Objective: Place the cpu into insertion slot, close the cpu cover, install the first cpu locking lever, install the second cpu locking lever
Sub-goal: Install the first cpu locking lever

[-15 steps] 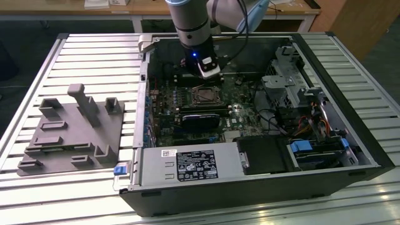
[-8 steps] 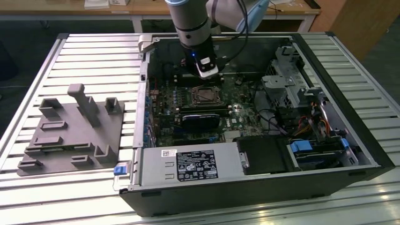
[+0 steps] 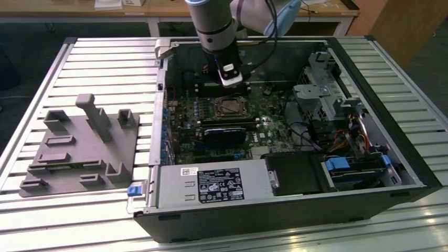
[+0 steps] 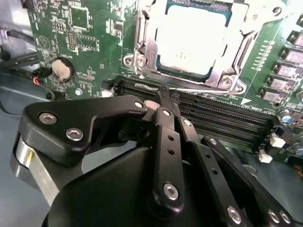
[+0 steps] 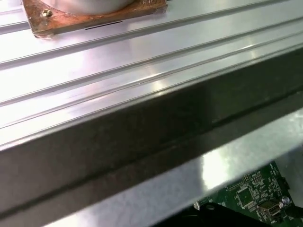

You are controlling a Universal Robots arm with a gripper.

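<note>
Over the board (image 4: pixel 80 42) inside the open case (image 3: pixel 402 142), the one gripper (image 4: pixel 165 96) hangs with its two black fingers (image 4: pixel 166 142) drawn together, so no gap shows between the tips. In the second wrist view the tips sit right at a thin silver lever (image 4: pixel 203 90) that runs along the near edge of the socket. Whether they pinch that rod or only touch it I cannot tell.

One cpu (image 4: pixel 187 40) lies flat in the slot (image 3: pixel 230 106), its pale metal top bright under the light. One cover (image 4: pixel 215 75) is folded down over it, its frame bordering the chip and its cut-out leaving the top bare. Two screw heads show at the cover's near corners.

Long black memory slots (image 4: pixel 222 116) run side by side between the socket and the gripper. How many there are I cannot tell, since the fingers hide part of them. One round coin cell (image 4: pixel 62 69) sits on the board, well apart from the socket.

In the exterior view the gripper (image 3: pixel 231 79) stands just beyond the slot. The case rests on a slatted metal table (image 3: pixel 105 68), with one grey moulded tray (image 3: pixel 77 152) beside it on the exterior view's left.
</note>
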